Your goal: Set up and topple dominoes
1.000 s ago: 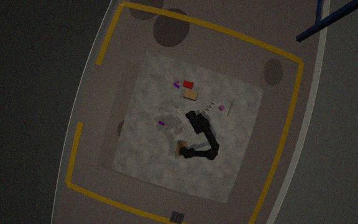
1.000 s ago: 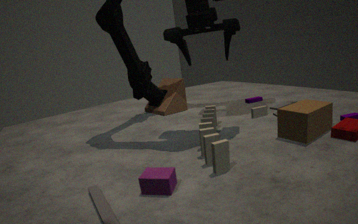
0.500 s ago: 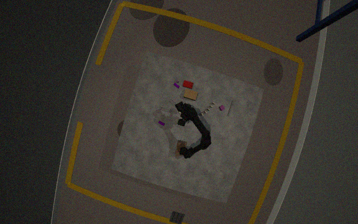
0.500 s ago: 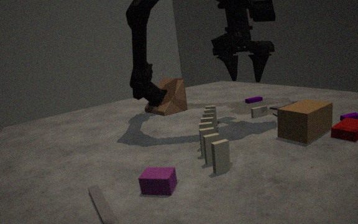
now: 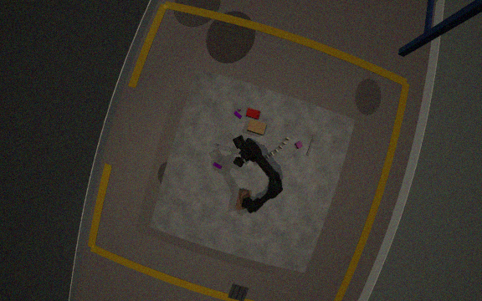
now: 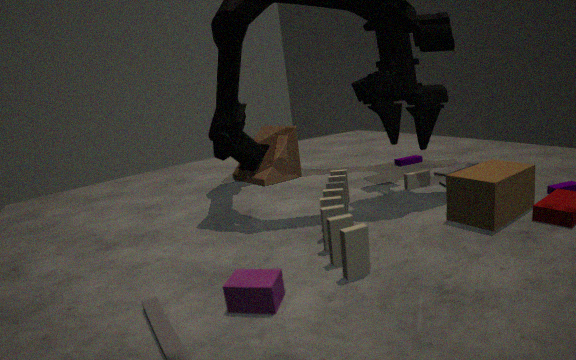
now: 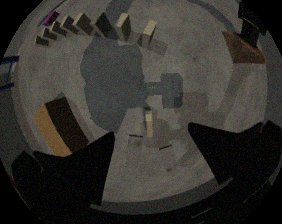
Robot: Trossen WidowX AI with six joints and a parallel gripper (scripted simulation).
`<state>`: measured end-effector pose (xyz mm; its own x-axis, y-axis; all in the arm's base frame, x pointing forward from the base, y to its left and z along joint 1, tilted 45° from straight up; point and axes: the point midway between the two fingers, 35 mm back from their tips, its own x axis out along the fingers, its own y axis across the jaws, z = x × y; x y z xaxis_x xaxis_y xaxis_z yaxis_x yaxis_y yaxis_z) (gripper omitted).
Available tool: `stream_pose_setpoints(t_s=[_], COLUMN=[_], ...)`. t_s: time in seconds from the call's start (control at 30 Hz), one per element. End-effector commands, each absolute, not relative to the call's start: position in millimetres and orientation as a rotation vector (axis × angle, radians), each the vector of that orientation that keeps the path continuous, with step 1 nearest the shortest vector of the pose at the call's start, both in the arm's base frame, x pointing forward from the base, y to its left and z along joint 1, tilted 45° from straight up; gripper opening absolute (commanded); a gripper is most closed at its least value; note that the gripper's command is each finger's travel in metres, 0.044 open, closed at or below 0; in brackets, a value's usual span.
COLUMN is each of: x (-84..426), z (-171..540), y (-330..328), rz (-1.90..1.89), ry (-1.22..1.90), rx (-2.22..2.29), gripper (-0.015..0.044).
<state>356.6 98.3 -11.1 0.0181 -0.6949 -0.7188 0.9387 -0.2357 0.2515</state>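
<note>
Exterior view, on the counter (image 5: 299, 226) (image 6: 93, 280) (image 7: 207, 65): row of upright cream rectangular dominoes (image 5: 287, 139) (image 6: 355, 252) (image 7: 83, 24) runs front to back. Magenta rectangular block (image 5: 299, 145) (image 6: 253, 291) (image 7: 51, 19) left of near end. Tan rectangular box (image 5: 257, 127) (image 6: 490, 195) (image 7: 52, 131) right; flat red block (image 5: 253, 113) (image 6: 563, 207) beyond it, rightward.

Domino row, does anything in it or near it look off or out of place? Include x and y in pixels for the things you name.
One cream domino (image 6: 417, 180) (image 7: 149, 124) is off on its own, lying on its long edge below the open claw (image 6: 408, 146) (image 7: 152, 131), while those in the row (image 6: 356, 252) (image 7: 103, 26) stand upright. None of the row looks toppled.
</note>
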Motion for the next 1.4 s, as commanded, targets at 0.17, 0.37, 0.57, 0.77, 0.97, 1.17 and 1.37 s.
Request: stream_pose_setpoints(t_s=[0.17,0.37,0.57,0.77,0.97,1.17,1.37], x=[356.7,356.7,356.5,356.5,356.5,356.5,356.5], z=[-43.8,-49.1,-54.2,-54.2,-54.2,-54.2,-54.2], y=[60.4,55.1,49.7,49.7,49.7,49.7,49.7], rz=[-1.595,-1.595,-1.595,-1.595,-1.595,-1.595,-1.595], ry=[0.358,0.358,0.357,0.357,0.357,0.357,0.357], rx=[0.89,0.89,0.889,0.889,0.889,0.889,0.889], gripper=[0.044,0.044,0.044,0.0335,0.0177,0.0029,0.0029])
